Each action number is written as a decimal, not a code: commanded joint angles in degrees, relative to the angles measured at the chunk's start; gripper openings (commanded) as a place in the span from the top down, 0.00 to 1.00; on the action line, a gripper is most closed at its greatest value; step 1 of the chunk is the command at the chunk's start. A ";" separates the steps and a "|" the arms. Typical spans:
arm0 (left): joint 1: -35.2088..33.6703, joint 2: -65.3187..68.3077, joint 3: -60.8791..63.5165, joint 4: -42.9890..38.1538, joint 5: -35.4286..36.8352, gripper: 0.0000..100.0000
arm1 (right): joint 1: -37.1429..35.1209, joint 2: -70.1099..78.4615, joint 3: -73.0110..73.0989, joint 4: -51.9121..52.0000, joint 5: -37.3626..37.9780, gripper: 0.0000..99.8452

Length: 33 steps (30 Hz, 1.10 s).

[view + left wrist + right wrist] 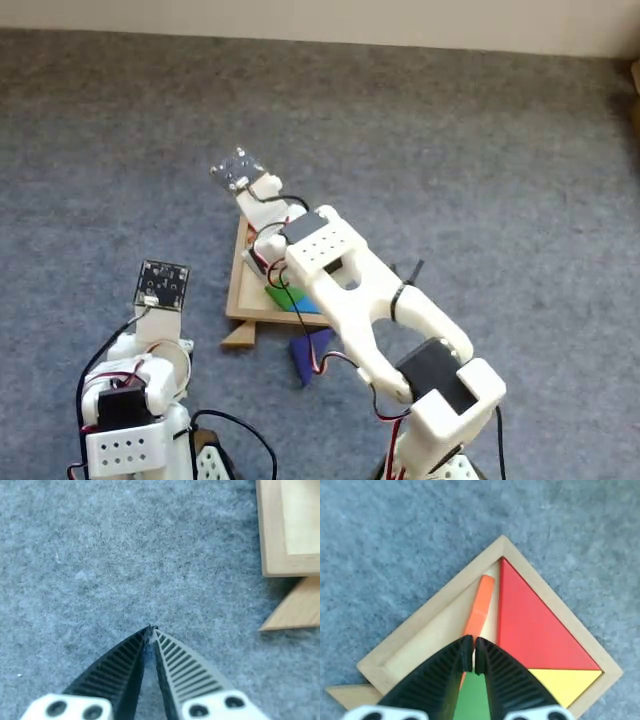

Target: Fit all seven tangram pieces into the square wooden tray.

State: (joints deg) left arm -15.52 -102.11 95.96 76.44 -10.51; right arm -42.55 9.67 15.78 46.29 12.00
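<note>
The right claw [472, 648], shut and empty, sits over the orange piece [481, 602] amid the tray [436, 604]'s bare wood; the left claw [152, 629], also shut, over open carpet [100, 555].

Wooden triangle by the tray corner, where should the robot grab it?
The wooden triangle lies flat on the carpet, with one side right by the tray. Best guess: pinch across its pointed end, coming down from the open carpet side, where there is room on both edges.
</note>
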 commanded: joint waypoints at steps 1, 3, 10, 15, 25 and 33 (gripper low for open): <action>0.92 -2.59 1.19 0.35 0.53 0.99 | 1.54 0.13 -0.22 -0.31 -0.09 0.97; 0.92 -2.59 1.19 0.35 0.53 0.99 | 2.68 0.13 -0.13 -0.31 -0.09 0.97; 0.92 -2.59 1.19 0.35 0.53 0.99 | 3.47 0.31 0.04 -0.22 0.00 0.98; 0.92 -2.59 1.19 0.35 0.53 0.99 | 3.30 0.04 -0.48 2.15 0.00 0.98; 0.92 -2.59 1.19 0.35 0.53 0.99 | -1.80 0.48 -0.48 4.62 -0.26 0.98; 0.92 -2.59 1.19 0.35 0.53 0.99 | -0.04 0.13 -0.57 2.42 -0.26 0.98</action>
State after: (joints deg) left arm -15.52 -102.11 95.96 76.44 -10.51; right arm -44.22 11.16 16.13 50.07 12.00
